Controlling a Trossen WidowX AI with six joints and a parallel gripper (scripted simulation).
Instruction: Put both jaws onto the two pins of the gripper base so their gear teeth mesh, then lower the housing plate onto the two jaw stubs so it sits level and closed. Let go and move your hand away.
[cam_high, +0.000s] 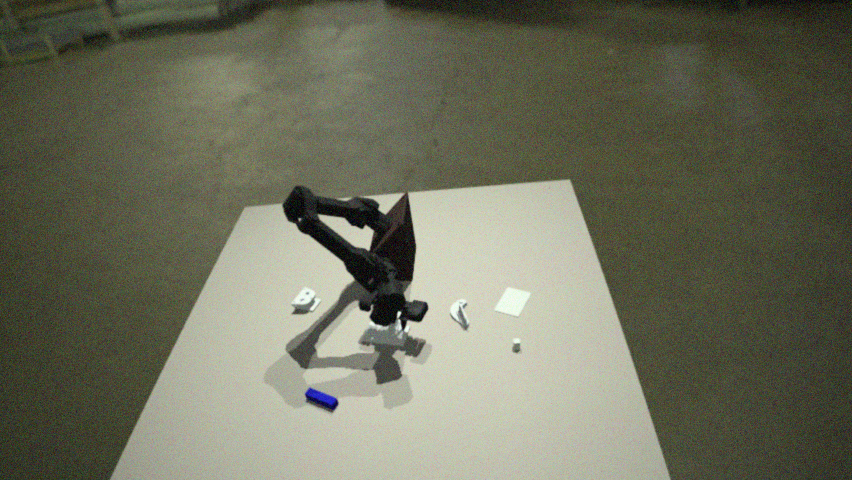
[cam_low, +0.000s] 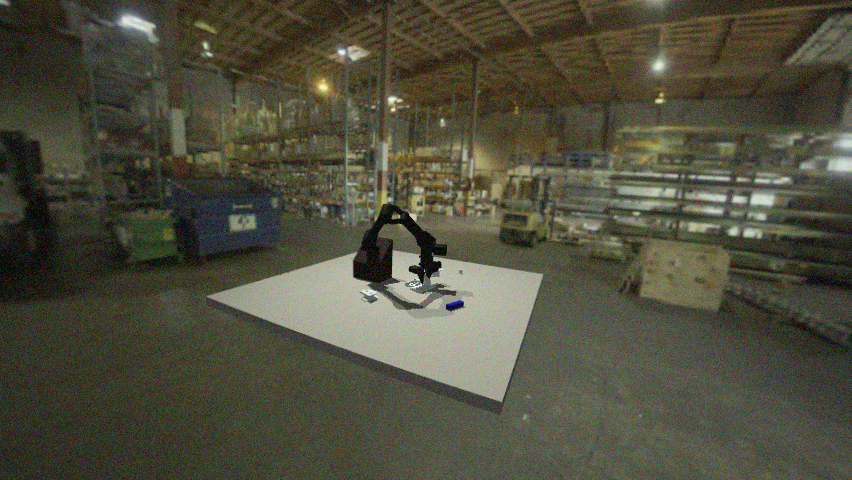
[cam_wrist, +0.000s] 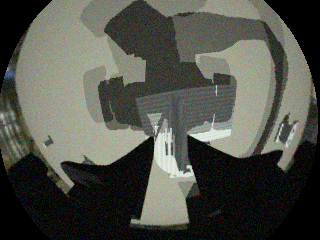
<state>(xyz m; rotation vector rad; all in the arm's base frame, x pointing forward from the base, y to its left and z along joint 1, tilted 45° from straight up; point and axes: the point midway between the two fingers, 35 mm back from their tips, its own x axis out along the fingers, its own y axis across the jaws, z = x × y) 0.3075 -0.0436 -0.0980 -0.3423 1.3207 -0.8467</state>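
My fingers (cam_high: 398, 327) have a white piece between them, low over the table (cam_high: 506, 411). A curved white piece (cam_high: 458, 313) lies near them, to the right. A flat white square (cam_high: 512, 301) is farther right. A blue block (cam_high: 321, 399) lies down and left of them.
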